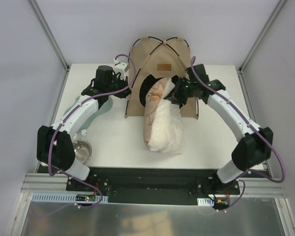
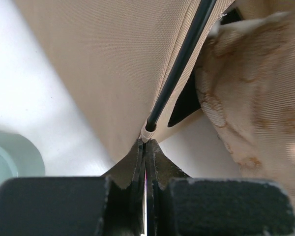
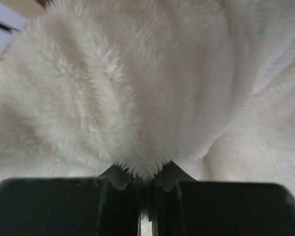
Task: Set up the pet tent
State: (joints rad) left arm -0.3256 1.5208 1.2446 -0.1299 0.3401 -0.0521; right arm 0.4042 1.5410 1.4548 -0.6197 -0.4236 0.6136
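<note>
Masking pet tent (image 1: 157,56) doorway behind cushion (image 1: 164,129), burying right gripper (image 3: 145,172) tips in fur, cropping pole (image 2: 179,64) at top edge.

The pet tent (image 1: 162,59) stood upright at the far edge of the bench (image 1: 113,142), a tan fabric dome with thin black poles (image 2: 179,64) crossing at its top. A small brown label patch (image 1: 163,67) sat above its black-lined opening (image 1: 147,81).

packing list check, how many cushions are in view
1: the cushion lies mid-table, far end at the doorway of the pet tent, pinched by the right gripper. Others may hide inside.
</note>
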